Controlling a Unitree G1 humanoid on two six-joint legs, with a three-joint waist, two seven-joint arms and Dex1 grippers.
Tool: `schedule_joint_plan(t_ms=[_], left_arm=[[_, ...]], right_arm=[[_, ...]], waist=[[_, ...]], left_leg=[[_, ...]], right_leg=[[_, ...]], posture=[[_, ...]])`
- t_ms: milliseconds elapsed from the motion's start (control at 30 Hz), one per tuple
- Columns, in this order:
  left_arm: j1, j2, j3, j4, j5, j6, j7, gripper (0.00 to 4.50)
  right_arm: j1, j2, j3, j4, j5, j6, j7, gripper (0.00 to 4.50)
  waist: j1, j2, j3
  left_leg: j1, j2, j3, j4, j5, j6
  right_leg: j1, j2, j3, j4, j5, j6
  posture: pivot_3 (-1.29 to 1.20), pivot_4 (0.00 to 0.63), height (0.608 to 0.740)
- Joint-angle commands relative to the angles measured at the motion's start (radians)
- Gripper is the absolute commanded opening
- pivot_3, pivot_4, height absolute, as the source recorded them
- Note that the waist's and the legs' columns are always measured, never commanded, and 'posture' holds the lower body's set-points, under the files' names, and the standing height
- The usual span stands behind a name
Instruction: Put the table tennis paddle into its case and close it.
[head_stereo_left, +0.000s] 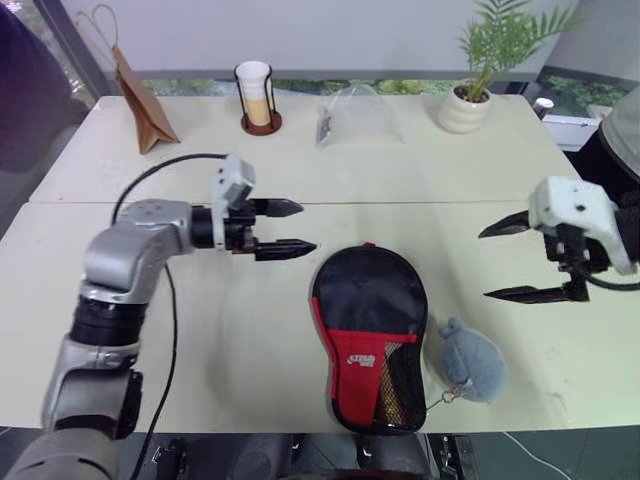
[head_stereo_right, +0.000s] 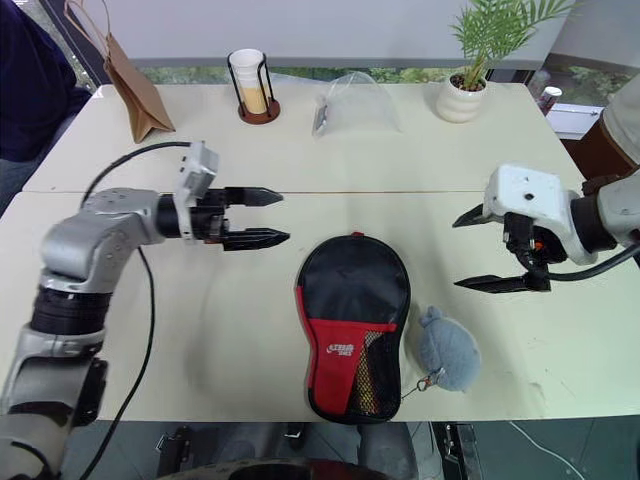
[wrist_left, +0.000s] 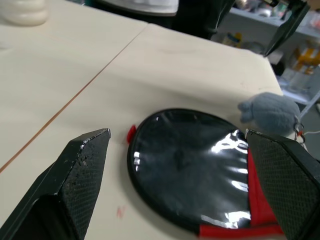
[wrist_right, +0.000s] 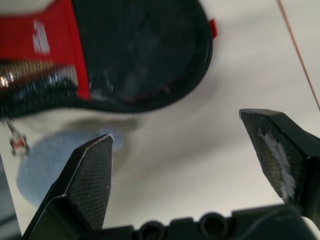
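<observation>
Black fabric, the case (head_stereo_left: 370, 335) lies flat and looks closed; you cannot see the paddle, probably inside. Left gripper (head_stereo_left: 292, 226) and right gripper (head_stereo_left: 512, 258) hover beside the case, fingers apart, empty. Check the zip before retreating.

Left end effector (head_stereo_left: 296, 228) and right end effector (head_stereo_left: 503, 260) both gape, raised.
</observation>
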Motion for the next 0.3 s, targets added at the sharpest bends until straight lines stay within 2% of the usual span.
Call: schedule_joint_plan(t_ms=[33,300], left_arm=[[0.03,0.046,0.058,-0.103,-0.06,0.04,0.023,4.5],[0.135,0.146,0.156,-0.25,-0.174,0.145,0.098,4.5]], right_arm=[[-0.011,0.019,-0.069,-0.03,0.06,0.05,-0.049,4.42],[0.012,0.08,-0.077,-0.074,0.12,0.114,-0.157,4.42]], waist=[[0.0,0.0,0.0],[-0.001,0.001,0.001]], left_leg=[[0.0,0.0,0.0,0.0,0.0,0.0],[0.0,0.0,0.0,0.0,0.001,-0.002]], right_leg=[[0.0,0.0,0.0,0.0,0.0,0.0],[0.0,0.0,0.0,0.001,-0.001,-0.004]], posture=[[0.0,0.15,0.734],[0.0,0.15,0.734]])
